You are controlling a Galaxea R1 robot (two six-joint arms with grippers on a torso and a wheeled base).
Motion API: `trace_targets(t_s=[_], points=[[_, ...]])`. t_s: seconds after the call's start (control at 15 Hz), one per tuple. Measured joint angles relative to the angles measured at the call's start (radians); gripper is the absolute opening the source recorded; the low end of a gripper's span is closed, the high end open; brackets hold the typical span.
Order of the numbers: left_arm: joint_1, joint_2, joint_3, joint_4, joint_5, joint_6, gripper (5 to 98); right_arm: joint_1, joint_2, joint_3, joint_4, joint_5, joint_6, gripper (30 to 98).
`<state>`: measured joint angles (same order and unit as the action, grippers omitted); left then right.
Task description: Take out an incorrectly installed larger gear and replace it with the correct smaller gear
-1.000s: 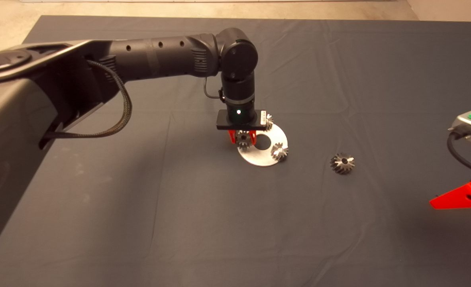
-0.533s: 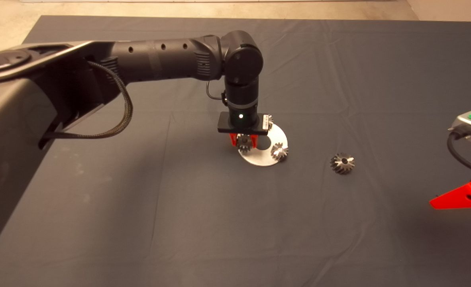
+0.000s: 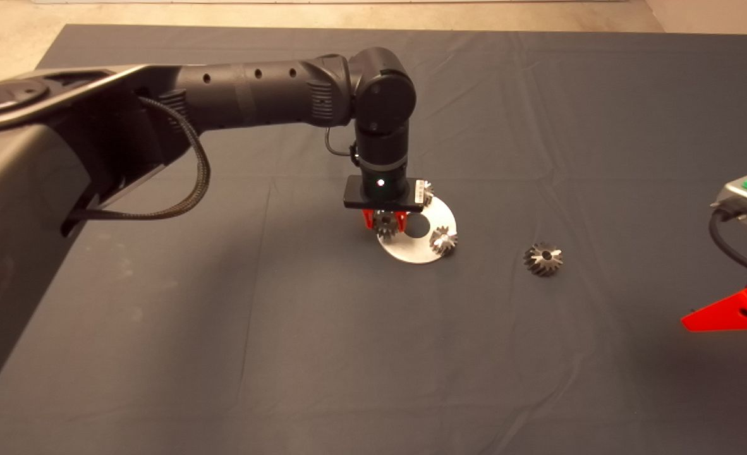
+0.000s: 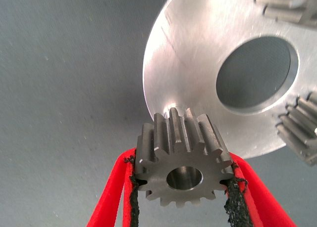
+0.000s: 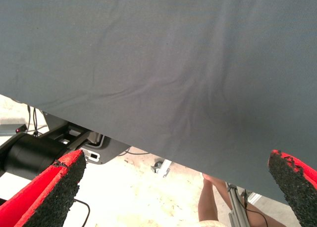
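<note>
My left gripper (image 3: 385,222) is shut on the smaller gear (image 3: 385,224), grey metal with straight teeth. It holds the gear over the left rim of a round silver plate (image 3: 411,254). In the left wrist view the gear (image 4: 184,162) sits between both red fingers (image 4: 111,197), with the plate (image 4: 198,78) and its centre hole just beyond. The larger gear (image 3: 543,259), dark with slanted teeth, lies alone on the mat to the right of the plate. My right gripper (image 3: 730,314) is parked at the right edge and is open and empty in its wrist view (image 5: 173,182).
Two other small silver gears stand on the plate, one at its right (image 3: 443,241) and one at its far edge (image 3: 425,188), partly behind my wrist. A person's leg (image 5: 210,202) shows on the floor beyond the mat edge.
My left gripper, still holding the small gear, shifted slightly right, dipped toward the plate, then rose a little. The other gears and the right arm have not moved.
</note>
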<state>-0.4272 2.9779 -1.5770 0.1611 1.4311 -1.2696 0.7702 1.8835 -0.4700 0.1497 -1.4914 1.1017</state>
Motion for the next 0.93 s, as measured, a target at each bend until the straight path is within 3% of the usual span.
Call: trace_targets(t_s=[0.67, 0.93], points=[[0.002, 0.0, 0.007, 0.005, 0.0, -0.001, 33.5, 0.0, 0.0, 0.0, 0.0, 0.0, 0.0, 97.7], [0.011, 0.0, 0.008, 0.011, -0.011, -0.001, 33.4, 0.0, 0.0, 0.0, 0.0, 0.0, 0.0, 97.7]])
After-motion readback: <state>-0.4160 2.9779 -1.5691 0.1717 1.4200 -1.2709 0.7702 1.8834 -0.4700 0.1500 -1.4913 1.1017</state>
